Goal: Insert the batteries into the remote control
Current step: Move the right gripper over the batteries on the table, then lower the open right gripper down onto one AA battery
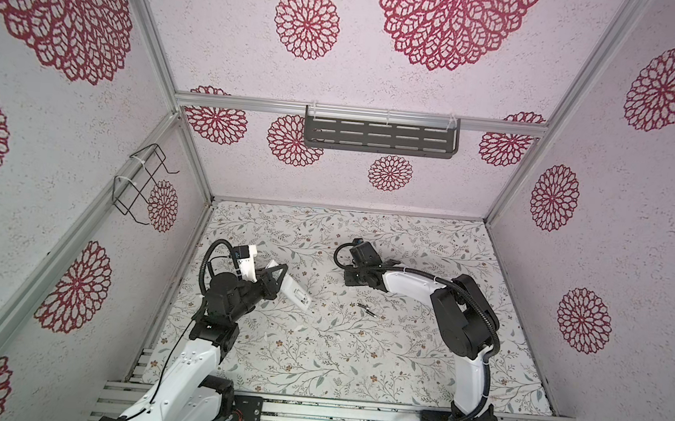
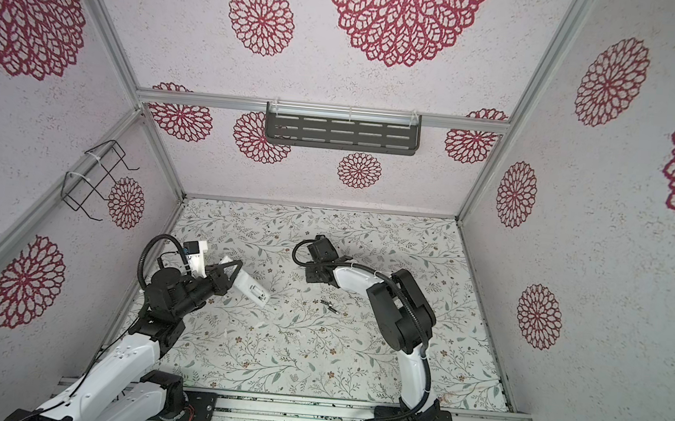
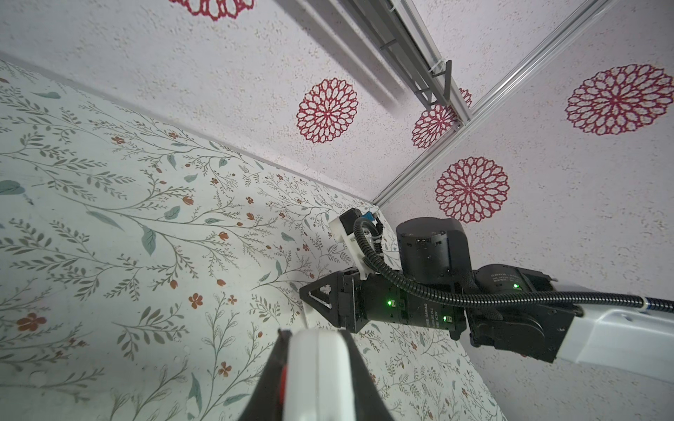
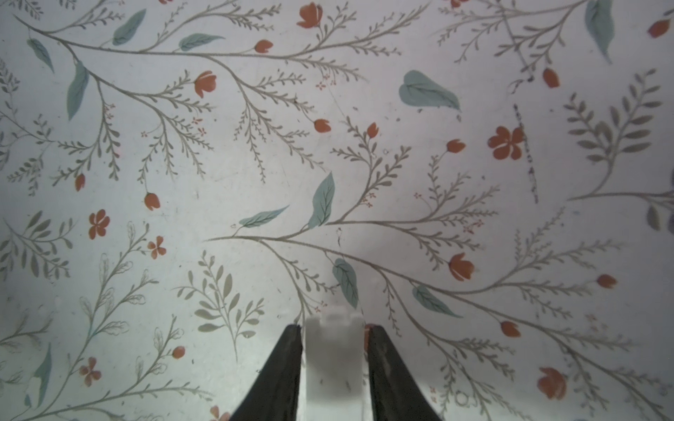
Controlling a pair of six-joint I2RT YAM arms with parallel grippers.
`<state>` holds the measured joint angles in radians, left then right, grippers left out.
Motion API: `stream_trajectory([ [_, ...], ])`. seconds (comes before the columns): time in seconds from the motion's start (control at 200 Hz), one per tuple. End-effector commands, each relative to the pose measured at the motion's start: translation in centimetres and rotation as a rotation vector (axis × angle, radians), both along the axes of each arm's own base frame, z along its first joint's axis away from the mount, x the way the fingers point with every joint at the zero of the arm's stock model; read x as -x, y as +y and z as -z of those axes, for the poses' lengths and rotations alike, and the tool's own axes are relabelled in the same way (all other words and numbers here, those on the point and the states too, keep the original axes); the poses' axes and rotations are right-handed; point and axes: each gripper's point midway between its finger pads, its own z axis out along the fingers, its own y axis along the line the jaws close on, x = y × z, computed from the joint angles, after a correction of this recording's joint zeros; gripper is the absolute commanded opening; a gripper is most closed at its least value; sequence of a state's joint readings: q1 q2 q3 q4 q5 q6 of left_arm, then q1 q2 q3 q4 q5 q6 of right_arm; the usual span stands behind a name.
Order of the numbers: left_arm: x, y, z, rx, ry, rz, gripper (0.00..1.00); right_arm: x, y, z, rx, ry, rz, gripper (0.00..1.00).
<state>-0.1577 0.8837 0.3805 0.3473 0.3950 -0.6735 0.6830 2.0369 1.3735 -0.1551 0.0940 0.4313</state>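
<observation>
Long slim white plastic remote control [image 1: 297, 293], recessed back up, pinched in left jaws, long axis diagonal, free end toward bench [image 1: 314, 363] middle, right jaws' state unclear

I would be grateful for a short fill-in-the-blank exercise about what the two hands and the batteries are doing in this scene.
1. The left hand holds the long slim white plastic remote control with its battery recess facing ___.
2. The two slim dark silvery-ended batteries lie on the floral-printed table, held by ___ hand.
3. The small plastic piece between the fingers of the right hand is ___ in colour.
Missing words: up; neither; white.
</observation>
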Motion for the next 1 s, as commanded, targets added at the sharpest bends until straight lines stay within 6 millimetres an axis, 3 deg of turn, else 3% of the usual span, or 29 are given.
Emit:
stream_trajectory([
  [0.0, 0.0, -0.1, -1.1, 0.009, -0.046, 0.009, 0.0, -0.2, -0.8, 0.5, 0.011, 0.003, 0.038, 0.36],
  [0.19, 0.0, -0.2, -1.2, 0.013, -0.049, 0.014, 0.0, -0.2, -1.0, 0.1, 0.004, -0.008, 0.046, 0.38],
  [0.38, 0.0, -0.5, -1.4, 0.02, -0.053, 0.034, 0.0, 0.4, -1.7, -1.8, -0.019, -0.057, 0.026, 0.48],
  [0.74, -0.2, -1.1, -1.2, 0.042, -0.047, 0.07, 0.0, 6.1, -5.4, -3.5, -0.042, -0.115, -0.127, 0.63],
  [0.876, -0.2, -1.4, -1.2, 0.049, -0.044, 0.086, 0.0, 7.4, -6.5, -3.3, -0.041, -0.085, -0.138, 0.62],
  [0.996, -0.1, -1.7, -1.4, 0.056, -0.044, 0.101, 0.0, 8.6, -6.2, -3.1, -0.051, -0.069, -0.201, 0.58],
])
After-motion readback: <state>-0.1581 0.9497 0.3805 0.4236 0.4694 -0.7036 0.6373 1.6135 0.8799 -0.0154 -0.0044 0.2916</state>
